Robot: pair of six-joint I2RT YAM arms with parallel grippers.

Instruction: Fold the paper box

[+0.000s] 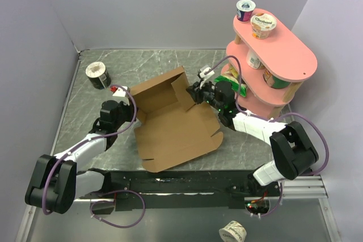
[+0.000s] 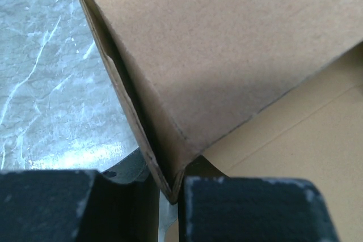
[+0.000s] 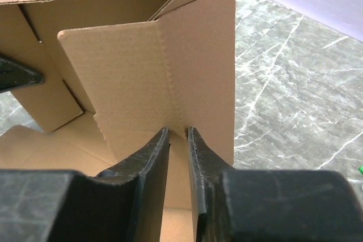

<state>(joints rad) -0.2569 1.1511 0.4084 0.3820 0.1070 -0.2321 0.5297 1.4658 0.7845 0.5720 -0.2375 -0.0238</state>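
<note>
On the pink shelf [image 1: 295,60] you can read "Chobani" on one yogurt cup [image 1: 263,25]. Mid-table, your right gripper [image 3: 178,140] is opening at the upright paper box [image 1: 173,123] flap; your left gripper [image 2: 164,188] straddles its left wall, grip unclear.

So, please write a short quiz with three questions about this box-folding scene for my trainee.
1. True or false: the right gripper pinches an upright flap of the paper box.
2. Where do the two yogurt cups stand?
A. on the table
B. on top of the pink shelf
C. inside the box
3. Which side of the box is the left gripper at, seen from the top camera?

Key: 1 false; 2 B; 3 the left side.
</note>
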